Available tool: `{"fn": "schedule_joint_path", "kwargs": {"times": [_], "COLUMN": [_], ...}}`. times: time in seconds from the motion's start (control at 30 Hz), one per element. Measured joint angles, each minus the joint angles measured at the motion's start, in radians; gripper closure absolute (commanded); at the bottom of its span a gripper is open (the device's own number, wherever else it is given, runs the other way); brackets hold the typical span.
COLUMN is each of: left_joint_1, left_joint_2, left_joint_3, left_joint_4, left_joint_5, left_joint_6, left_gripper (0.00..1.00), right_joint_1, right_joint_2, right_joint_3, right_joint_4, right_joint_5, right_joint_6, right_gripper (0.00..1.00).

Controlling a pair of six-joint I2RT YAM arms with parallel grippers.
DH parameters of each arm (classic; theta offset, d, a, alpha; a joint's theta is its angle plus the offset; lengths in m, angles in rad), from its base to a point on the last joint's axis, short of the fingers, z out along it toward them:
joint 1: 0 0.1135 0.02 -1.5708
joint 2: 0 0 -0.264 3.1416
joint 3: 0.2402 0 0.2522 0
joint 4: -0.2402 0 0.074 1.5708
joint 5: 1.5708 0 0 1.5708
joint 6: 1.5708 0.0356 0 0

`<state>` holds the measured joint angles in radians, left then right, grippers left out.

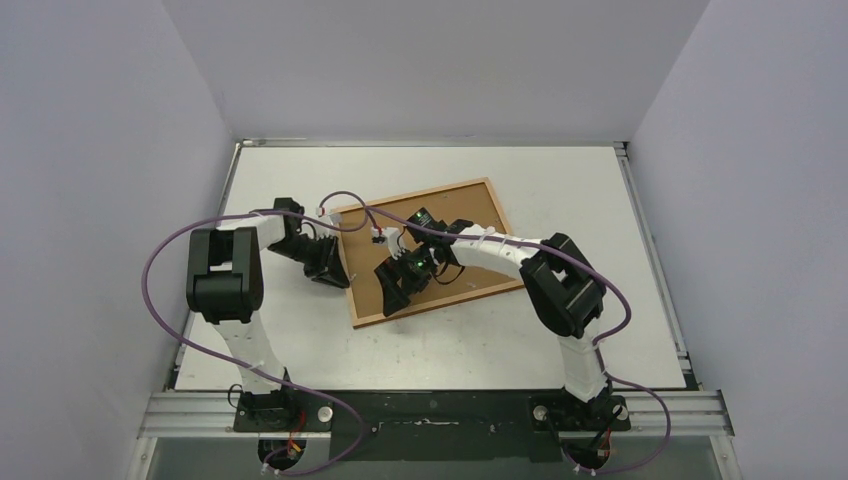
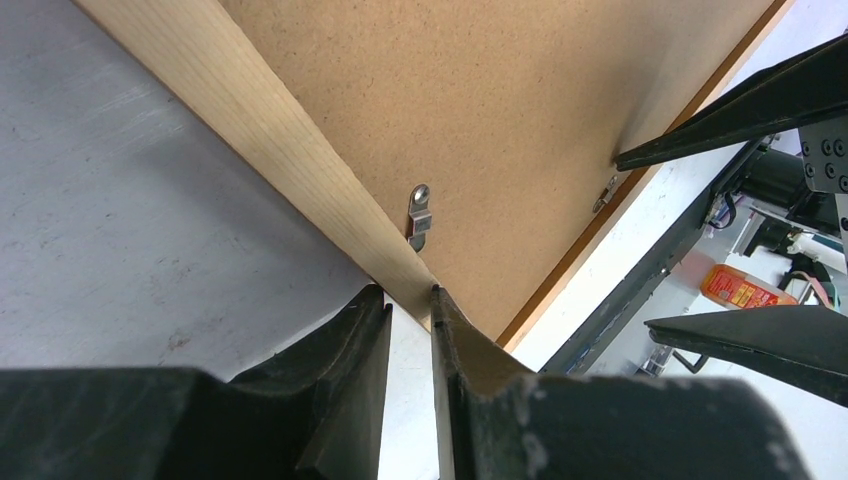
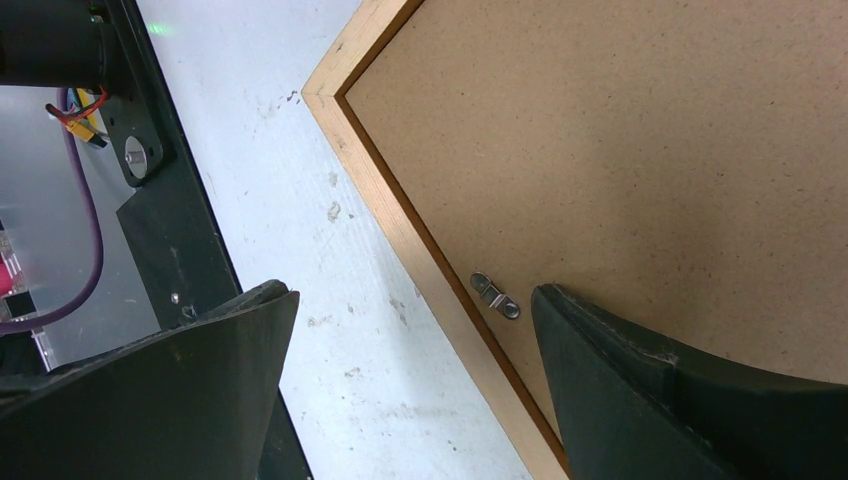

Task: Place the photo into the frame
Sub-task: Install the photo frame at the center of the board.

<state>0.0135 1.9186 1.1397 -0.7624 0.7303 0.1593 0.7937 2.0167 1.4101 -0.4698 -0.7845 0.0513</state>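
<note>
left gripper (image 2: 408, 295) fingers nearly together at frame (image 2: 270, 130) rail, maybe pinching; right gripper (image 3: 412, 292) wide open, straddling clip (image 3: 496, 296). we'd steady frame, swivel clip gently.

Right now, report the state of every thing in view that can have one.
frame: lying on the table, back up.
backing sheet: seated inside the frame.
metal clip: flat on the backing sheet beside the rail.
left gripper: shut on the frame's rail.
right gripper: open, spanning the frame's edge.
photo: not in view.
</note>
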Motion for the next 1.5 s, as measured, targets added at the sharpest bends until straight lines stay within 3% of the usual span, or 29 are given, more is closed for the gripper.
{"fn": "schedule_joint_path", "kwargs": {"times": [1.5], "left_joint_1": [0.0], "left_joint_2": [0.0], "left_joint_3": [0.002], "left_joint_4": [0.003], "left_joint_5": [-0.005], "left_joint_6": [-0.035], "left_gripper": [0.85], "right_joint_1": [0.033], "right_joint_2": [-0.061], "right_joint_3": [-0.086], "right_joint_4": [0.02], "right_joint_5": [0.005], "right_joint_6": [0.012], "right_gripper": [0.11]}}
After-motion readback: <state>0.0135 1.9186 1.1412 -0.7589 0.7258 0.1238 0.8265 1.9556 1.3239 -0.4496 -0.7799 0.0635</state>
